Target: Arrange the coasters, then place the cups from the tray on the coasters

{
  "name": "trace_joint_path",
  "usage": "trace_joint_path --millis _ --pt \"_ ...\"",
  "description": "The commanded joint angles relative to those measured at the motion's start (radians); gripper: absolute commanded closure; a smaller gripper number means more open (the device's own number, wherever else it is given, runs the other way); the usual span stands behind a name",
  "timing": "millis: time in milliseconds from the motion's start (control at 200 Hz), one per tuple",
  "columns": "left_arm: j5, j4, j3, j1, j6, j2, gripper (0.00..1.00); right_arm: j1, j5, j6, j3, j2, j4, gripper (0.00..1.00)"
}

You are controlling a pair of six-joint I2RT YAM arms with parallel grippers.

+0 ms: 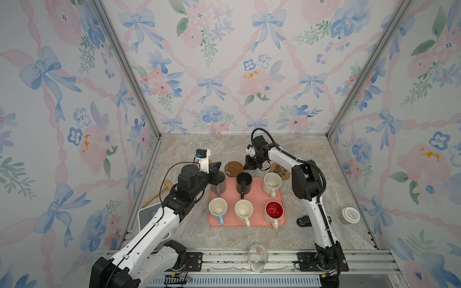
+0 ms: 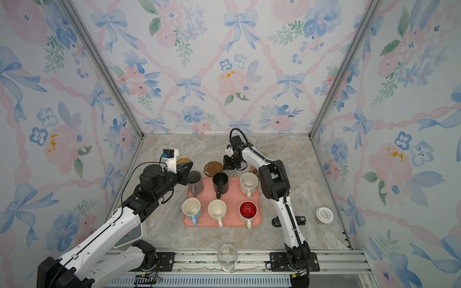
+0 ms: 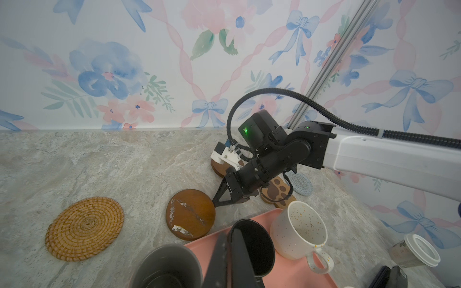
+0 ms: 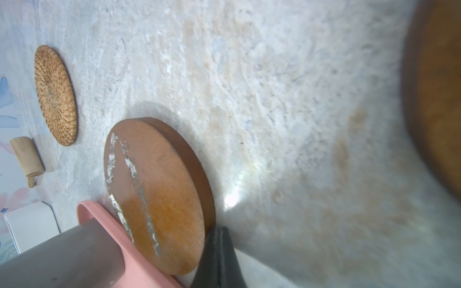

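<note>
The pink tray (image 1: pixel 257 197) (image 2: pixel 232 197) holds the cups: grey (image 1: pixel 219 183), black (image 1: pixel 244 182), cream-white (image 1: pixel 272 183), pale blue (image 1: pixel 217 209), another cream-white (image 1: pixel 243 210) and one red inside (image 1: pixel 274 212). Beyond the tray lie coasters: rattan (image 3: pixel 84 228), brown round (image 3: pixel 190 214) (image 1: pixel 234 167), a second brown round (image 3: pixel 219 172), paw-print (image 1: pixel 280 170) and grey-blue woven (image 3: pixel 301 184). My right gripper (image 3: pixel 214 204) (image 4: pixel 218 239) is shut, its tip against the brown round's edge. Shut and holding nothing, my left gripper (image 3: pixel 230 239) (image 1: pixel 216 169) hovers by the grey cup's far side.
A clear glass (image 1: pixel 258 256) stands at the table's front edge. To the right are a lidded paper cup (image 1: pixel 350 215) and a small black object (image 1: pixel 304 222). A wooden mallet (image 1: pixel 162 192) and a white device (image 1: pixel 149 214) lie left of the tray.
</note>
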Motion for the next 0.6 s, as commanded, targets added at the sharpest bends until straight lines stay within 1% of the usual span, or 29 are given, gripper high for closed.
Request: trace_joint_path --millis 0,245,595 --pt "-0.015 -0.011 -0.018 -0.006 -0.009 -0.018 1.0 0.012 -0.045 0.032 0.027 0.04 0.008 1.0" --pt "-0.02 -0.013 -0.024 -0.007 -0.011 -0.026 1.0 0.019 -0.108 0.07 0.022 0.058 0.054 1.0" --pt "-0.019 -0.016 -0.026 -0.007 -0.014 -0.026 1.0 0.03 -0.168 0.11 0.034 0.083 0.103 1.0"
